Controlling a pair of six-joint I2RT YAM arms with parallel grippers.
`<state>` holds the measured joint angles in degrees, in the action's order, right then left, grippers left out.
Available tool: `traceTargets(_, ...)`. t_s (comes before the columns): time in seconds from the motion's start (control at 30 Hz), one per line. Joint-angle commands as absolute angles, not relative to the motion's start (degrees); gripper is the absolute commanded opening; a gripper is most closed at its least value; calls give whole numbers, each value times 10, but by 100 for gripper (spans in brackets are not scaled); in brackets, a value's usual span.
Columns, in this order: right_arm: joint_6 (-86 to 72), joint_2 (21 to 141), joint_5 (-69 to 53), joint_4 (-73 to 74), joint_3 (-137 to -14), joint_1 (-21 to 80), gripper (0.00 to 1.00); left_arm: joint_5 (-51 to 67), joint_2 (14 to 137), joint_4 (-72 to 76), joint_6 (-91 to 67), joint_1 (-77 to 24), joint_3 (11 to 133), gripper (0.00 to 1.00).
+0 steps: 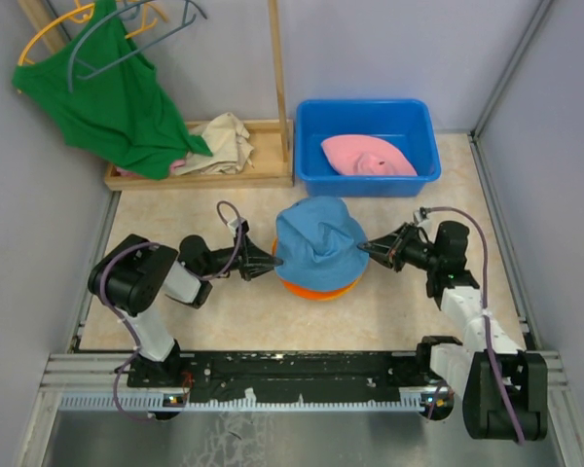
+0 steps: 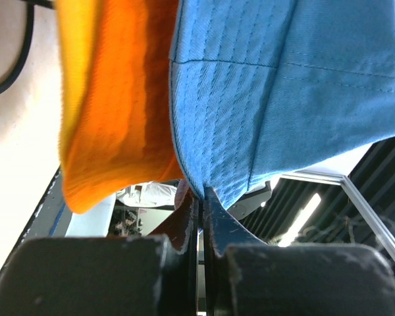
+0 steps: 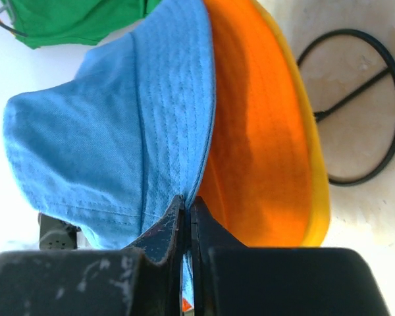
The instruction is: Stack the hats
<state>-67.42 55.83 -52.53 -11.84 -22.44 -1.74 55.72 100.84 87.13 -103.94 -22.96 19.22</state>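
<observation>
Pinching stitched brim of light blue hat (image 1: 318, 241), left end effector (image 1: 273, 261), right end effector (image 1: 363, 247), orange hat (image 1: 316, 290) beneath.

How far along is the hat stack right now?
Done: bright orange hat lies on the yellow-orange hat mid-table. In hand: light blue hat sits over them, left gripper and right gripper each shut on its brim, not yet released. Left: pink hat lies in the blue bin, to go on top.

Light blue hat (image 1: 318, 238), bright orange hat (image 3: 250, 131), yellow-orange hat (image 3: 314, 197) and pink hat (image 1: 367, 156) are all plain-coloured.
</observation>
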Motion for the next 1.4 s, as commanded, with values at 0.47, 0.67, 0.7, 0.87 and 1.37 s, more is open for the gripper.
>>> traceTargets(0.47,-478,670,-516,-73,-200,-49,0,643,1146,1026,-927,-214,203,0)
traceTargets(0.67,-440,718,-501,-66,-223,-55,0,662,1183,1026,-904,-181,203,0)
traceTargets(0.7,-434,725,-502,-64,-229,-56,0,664,1188,1026,-902,-175,204,0)
traceTargets(0.87,-428,733,-503,-60,-252,-56,0,666,1190,1026,-915,-161,222,0)
traceTargets(1.37,-431,676,-467,18,-330,-57,40,643,1124,1026,-979,-147,234,30)
